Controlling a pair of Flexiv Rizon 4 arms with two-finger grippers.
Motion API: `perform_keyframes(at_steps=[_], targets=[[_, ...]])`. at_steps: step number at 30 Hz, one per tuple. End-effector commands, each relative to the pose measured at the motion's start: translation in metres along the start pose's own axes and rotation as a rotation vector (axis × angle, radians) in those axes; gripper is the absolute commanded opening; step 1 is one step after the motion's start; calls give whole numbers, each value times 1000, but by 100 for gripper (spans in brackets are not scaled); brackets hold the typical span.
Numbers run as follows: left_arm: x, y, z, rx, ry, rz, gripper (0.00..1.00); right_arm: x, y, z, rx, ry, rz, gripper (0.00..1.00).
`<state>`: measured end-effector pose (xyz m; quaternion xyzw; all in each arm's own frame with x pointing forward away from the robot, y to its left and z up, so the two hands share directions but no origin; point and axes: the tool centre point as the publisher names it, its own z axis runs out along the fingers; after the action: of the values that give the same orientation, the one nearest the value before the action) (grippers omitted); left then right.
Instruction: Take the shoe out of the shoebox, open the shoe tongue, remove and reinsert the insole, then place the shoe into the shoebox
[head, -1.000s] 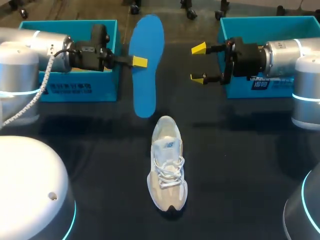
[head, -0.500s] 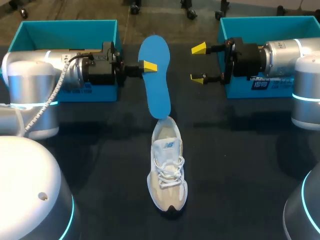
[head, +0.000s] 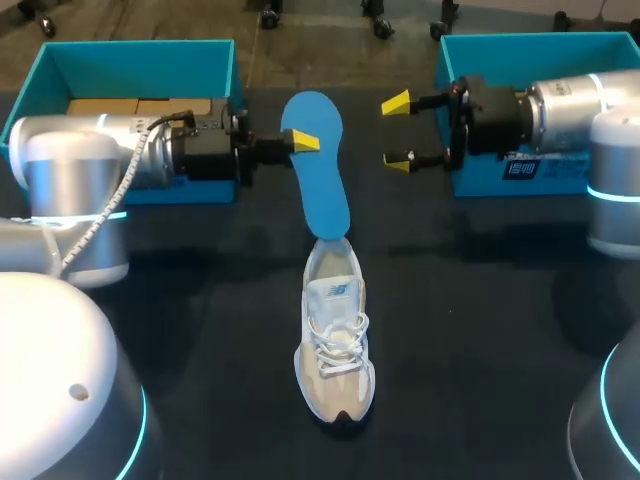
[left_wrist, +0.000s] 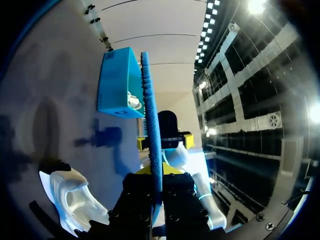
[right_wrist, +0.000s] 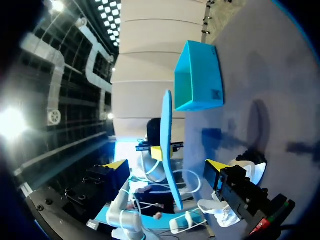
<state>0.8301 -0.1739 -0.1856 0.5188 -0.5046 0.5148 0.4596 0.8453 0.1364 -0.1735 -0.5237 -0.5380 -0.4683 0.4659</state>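
Note:
A white sneaker (head: 335, 340) lies mid-table, toe toward the front edge. My left gripper (head: 305, 142) is shut on the edge of a blue insole (head: 318, 165) and holds it up roughly flat. The insole's near tip is still in the air, clear of the shoe's heel opening. In the left wrist view the insole (left_wrist: 151, 120) appears edge-on between the shut fingers of that gripper (left_wrist: 157, 172), with the sneaker (left_wrist: 75, 200) beside it. My right gripper (head: 399, 132) stands open just right of the insole, holding nothing. In its own view the right gripper (right_wrist: 166, 165) faces the edge-on insole (right_wrist: 168, 145) ahead.
A teal shoebox (head: 135, 50) stands at the back left behind my left arm. A second teal box (head: 540, 45) stands at the back right beside my right arm. The dark tabletop (head: 480, 330) lies to either side of the shoe.
My left arm has carried the insole right and down, bringing its near tip from left of the shoe into line with the heel opening, still clear of it. The right gripper has stayed in place, open.

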Motion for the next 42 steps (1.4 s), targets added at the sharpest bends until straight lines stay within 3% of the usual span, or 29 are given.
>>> perform_keyframes(at_steps=[1,9,14,17,27,42], targets=[[-4,-6,8,-5,-2,-17,0,17,-3,-4,7,-123,3,100],[-11,-16,12,1,-8,-79,0,39,-11,-3,19,-360,-29,100],[-11,-16,12,1,-8,-79,0,58,-15,-2,40,-570,-6,100],[-11,-16,12,1,-8,-79,0,76,-16,5,58,-718,13,100],[-11,-16,12,1,-8,-79,0,111,-18,34,53,-1032,76,100],[-11,-16,12,1,-8,-79,0,119,-31,63,69,-1255,116,100]])
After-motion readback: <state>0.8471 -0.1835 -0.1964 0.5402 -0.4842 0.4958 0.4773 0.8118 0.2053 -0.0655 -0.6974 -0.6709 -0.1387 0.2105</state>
